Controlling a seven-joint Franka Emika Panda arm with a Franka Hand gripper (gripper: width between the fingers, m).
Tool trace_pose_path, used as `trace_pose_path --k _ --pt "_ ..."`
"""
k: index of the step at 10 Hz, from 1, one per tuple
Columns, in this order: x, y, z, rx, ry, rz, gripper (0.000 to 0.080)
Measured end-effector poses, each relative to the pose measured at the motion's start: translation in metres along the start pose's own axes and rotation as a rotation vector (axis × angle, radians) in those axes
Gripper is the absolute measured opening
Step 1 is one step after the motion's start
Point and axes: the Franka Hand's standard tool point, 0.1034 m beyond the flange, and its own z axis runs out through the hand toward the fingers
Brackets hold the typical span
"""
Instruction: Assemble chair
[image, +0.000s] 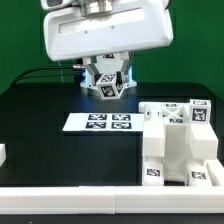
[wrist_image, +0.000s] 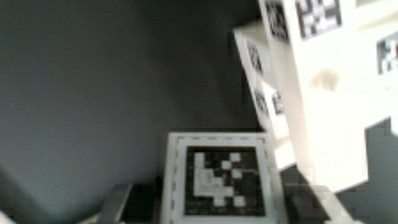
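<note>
The black table (image: 40, 150) spans the whole scene, backed by a green wall (image: 15, 40). The arm's large white housing (image: 105, 30) hangs over the far middle of the table. At the exterior view's right stands the chair (image: 178, 145), a chunky white assembly of blocks and slabs bearing black-and-white tags, close to the table's near edge. The marker board (image: 98, 122) lies flat at the table's middle, just beside the chair on the exterior view's left. The gripper (image: 106, 86) is held above the table behind the marker board, well apart from the chair. Its jaws are closed on a white tagged part (wrist_image: 215, 176); in the wrist view this part sits between the dark fingers (wrist_image: 128, 200), tag facing the camera, with the chair beyond it.
</note>
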Motion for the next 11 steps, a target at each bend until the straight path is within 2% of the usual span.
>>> trace_pose_path --k 2,3,5,6,7,10,11 --pt "0.001 0.002 0.001 -0.016 0.139 -0.024 0.0284" --pt "-0.001 -0.001 0.003 -0.020 0.167 -0.038 0.0284" --pt "-0.014 -0.043 0.004 -0.020 0.151 -0.239 0.0284" --pt "-0.020 -0.053 0.005 -0.017 0.159 -0.274 0.0284" --pt "-0.027 -0.056 0.007 -0.015 0.166 -0.280 0.0284" --pt "-0.026 -0.054 0.008 -0.019 0.166 -0.278 0.0284" --pt "-0.030 -0.063 0.015 -0.022 0.189 -0.307 0.0284"
